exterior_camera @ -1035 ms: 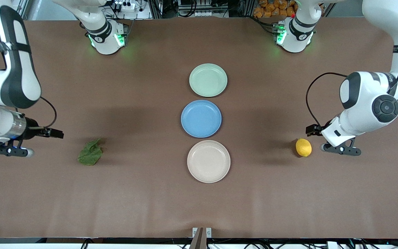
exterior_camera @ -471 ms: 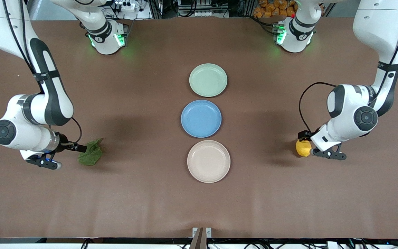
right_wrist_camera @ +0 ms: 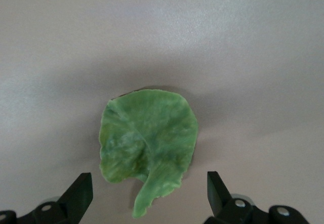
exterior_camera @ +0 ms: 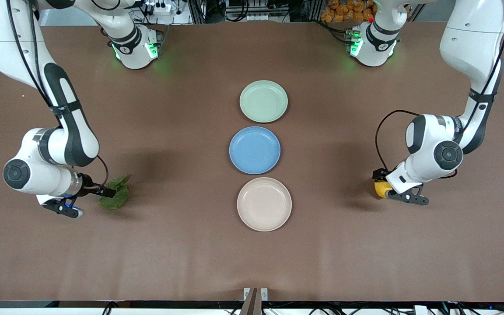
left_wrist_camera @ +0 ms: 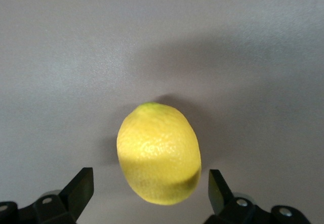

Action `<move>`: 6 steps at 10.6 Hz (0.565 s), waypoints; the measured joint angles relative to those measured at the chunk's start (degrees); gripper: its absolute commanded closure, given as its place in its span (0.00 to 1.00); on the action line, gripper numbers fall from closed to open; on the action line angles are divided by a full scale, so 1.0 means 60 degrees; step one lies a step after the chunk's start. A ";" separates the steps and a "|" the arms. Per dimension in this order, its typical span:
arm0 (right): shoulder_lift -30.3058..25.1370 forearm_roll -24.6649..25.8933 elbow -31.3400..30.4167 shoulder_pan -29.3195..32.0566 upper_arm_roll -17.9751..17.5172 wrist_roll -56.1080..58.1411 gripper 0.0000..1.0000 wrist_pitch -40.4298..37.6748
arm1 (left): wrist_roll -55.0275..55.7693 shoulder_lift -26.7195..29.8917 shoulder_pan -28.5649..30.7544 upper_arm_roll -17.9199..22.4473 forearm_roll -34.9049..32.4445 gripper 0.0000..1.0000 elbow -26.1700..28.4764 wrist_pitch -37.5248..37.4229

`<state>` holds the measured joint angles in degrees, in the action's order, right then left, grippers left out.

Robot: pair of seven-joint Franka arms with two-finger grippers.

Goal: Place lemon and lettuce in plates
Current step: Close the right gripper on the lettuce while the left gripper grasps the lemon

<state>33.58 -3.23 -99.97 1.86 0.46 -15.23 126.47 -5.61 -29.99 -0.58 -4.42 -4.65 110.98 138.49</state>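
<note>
nothing placed yet, by my read: both pick-ups are at the approach stage, so both grasps, carries and drops are left.

starting at the right arm's end of the brown bench [exterior_camera: 190,262]: the flat crinkled dark-green lettuce leaf [exterior_camera: 115,196] lies on the bench surface, well apart from the plates, about level with the beige-pink plate. the right gripper [right_wrist_camera: 149,196] is over it; its fingers [right_wrist_camera: 81,191] are spread wide w/ the leaf between and ahead of them, not pinched, no contact visible.

mid-bench, three round shallow plastic plates in a row, all empty: pale mint green plate [exterior_camera: 263,101] toward the robots' edge, blue plate [exterior_camera: 254,150] in the middle, beige-pink plate [exterior_camera: 264,204] nearest the front camera's edge. blue one isn't part of the job.

at the left arm's end: the small oval bright-yellow lemon [left_wrist_camera: 159,153] sits on the bench, also roughly level w/ the beige-pink plate. the left gripper [left_wrist_camera: 151,193] is still coming down above it, fingers [left_wrist_camera: 217,186] apart on either side of the fruit w/ gaps showing, so not gripping yet.

hard to make out: in the front view the left wrist covers most of the lemon, only a yellow sliver shows; the right gripper's cable end overlaps the leaf's edge. wrist views cut off the finger bases, and gripper height above the bench can't be judged. which item goes to which plate isn't given.
</note>
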 measured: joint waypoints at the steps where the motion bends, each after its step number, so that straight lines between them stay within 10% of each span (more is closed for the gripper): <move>1: 0.0083 -0.0007 -0.0003 -0.0010 -0.0006 -0.0053 0.00 0.0015 | 0.0000 -0.0127 0.0014 0.0005 -0.0004 0.00 0.0014 0.0215; 6: 0.0559 -0.0216 -0.0106 -0.0062 -0.0025 -0.0105 0.00 0.0441 | 0.0000 -0.0745 0.0044 0.0003 -0.0008 0.00 0.0017 0.1011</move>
<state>36.93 -4.53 -100.61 1.48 0.31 -15.85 129.11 -5.61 -34.46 -0.31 -4.40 -4.69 111.08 144.55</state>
